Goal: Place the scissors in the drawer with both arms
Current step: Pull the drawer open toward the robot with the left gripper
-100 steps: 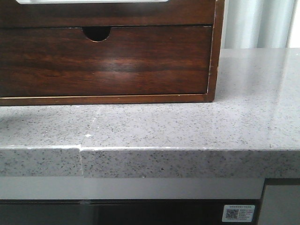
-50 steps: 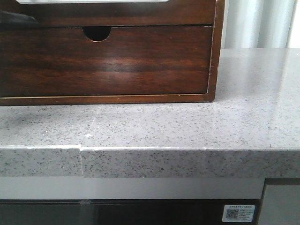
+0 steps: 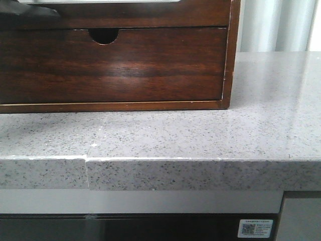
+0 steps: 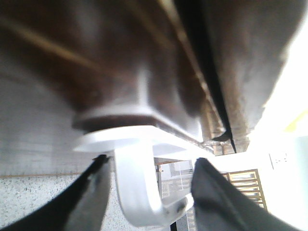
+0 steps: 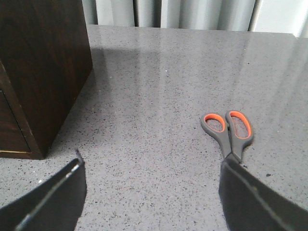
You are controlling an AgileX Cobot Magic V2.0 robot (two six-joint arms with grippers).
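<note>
- Up front, the front view shows a dark wooden cabinet (image 3: pixel 150 55) on the grey speckled desk (image 3: pixel 200 135), with a notched drawer (image 3: pixel 110 65) filling most of its face.
- Above it, only the lower strip of the drawer (image 3: pixel 125 15) with the white patch shows, cut off by the frame edge; a dark blurred shape at its left end may be the left claw, but I cannot tell.
- Neither claw is clearly seen in this view, and the scissors are out of it.
- Close in, the left wrist view shows the left claw (image 4: pixel 149 187) partly open, its two dark fingers (image 4: pixel 82 197) standing either side of a white hook-shaped handle (image 4: pixel 139 192) without clearly touching it.
- Just beyond the claw, the handle joins a white plate on blurred dark wood.
- Over on the right wrist view, the right claw (image 5: pixel 149 192) is wide apart and holds nothing, hovering over the desk.
- Ahead of its right finger (image 5: pixel 255 202) lie the scissors (image 5: pixel 228 132), grey with orange-lined loops, flat on the desk, loops pointing away from the claw and blades hidden behind that finger.
- Off past the left finger stands the cabinet's side, well apart from the scissors.
</note>
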